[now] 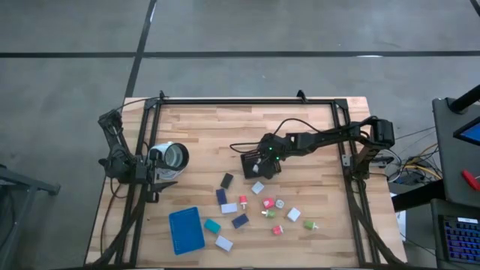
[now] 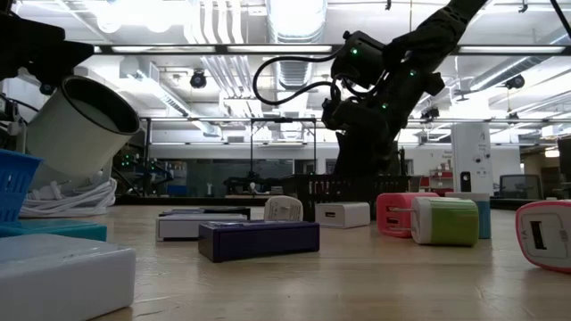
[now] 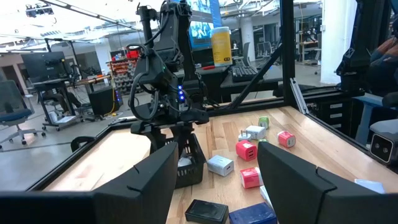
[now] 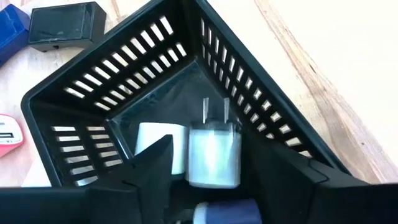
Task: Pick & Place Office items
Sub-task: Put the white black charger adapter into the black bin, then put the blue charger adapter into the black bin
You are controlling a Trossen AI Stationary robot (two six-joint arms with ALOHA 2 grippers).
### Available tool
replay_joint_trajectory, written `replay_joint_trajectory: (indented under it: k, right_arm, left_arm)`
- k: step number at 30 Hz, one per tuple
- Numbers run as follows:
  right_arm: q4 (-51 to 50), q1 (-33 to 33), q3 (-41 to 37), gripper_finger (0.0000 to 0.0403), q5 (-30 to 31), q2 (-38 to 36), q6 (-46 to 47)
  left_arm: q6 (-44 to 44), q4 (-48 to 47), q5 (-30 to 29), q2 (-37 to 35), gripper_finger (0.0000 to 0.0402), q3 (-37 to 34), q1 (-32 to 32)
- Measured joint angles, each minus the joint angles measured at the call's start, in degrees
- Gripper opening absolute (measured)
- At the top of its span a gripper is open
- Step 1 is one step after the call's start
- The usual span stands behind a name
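Note:
My right gripper (image 1: pixel 264 159) hangs slanting down over the black mesh basket (image 1: pixel 259 163), open. In the right wrist view a white plug block (image 4: pixel 214 155), prongs up, sits between the fingers with a gap on each side, inside the basket (image 4: pixel 93 93). A second white piece (image 4: pixel 158 155) and a blue piece (image 4: pixel 224 213) also lie in there. Several office items, among them a navy block (image 1: pixel 226 180), a pink piece (image 1: pixel 268 203) and a green piece (image 1: pixel 310 224), lie flat on the table nearer the front. My left gripper (image 3: pixel 216 186) waits open at the table's left edge.
A flat blue tray (image 1: pixel 186 229) lies at the front left, with a teal block (image 1: pixel 212 225) and a white block (image 1: pixel 223 242) beside it. A black block (image 4: pixel 65 25) lies just outside the basket. Bare wood stretches along the table's far side (image 1: pixel 247 120).

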Motion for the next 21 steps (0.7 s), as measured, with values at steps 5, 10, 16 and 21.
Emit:
replay_joint_trajectory:
  k: [5, 10, 16, 21]
  right_arm:
    - [0.0, 0.1, 0.0, 0.0245, 0.0, 0.0, 0.1]
    - [0.0, 0.1, 0.0, 0.0248, 0.0, 0.0, 0.1]
    - [0.0, 0.1, 0.0, 0.0245, 0.0, 0.0, 0.1]
    - [1.5, 0.1, 0.0, 0.0245, 0.0, 0.0, 0.2]
  left_arm:
    - [0.0, 0.0, 0.0, 0.0, 0.0225, 0.0, 0.0]
    - [0.0, 0.0, 0.0, 0.0, 0.0225, 0.0, 0.0]
    - [0.0, 0.0, 0.0, 0.0, 0.0225, 0.0, 0.0]
    - [0.0, 0.0, 0.0, 0.0, 0.0225, 0.0, 0.0]
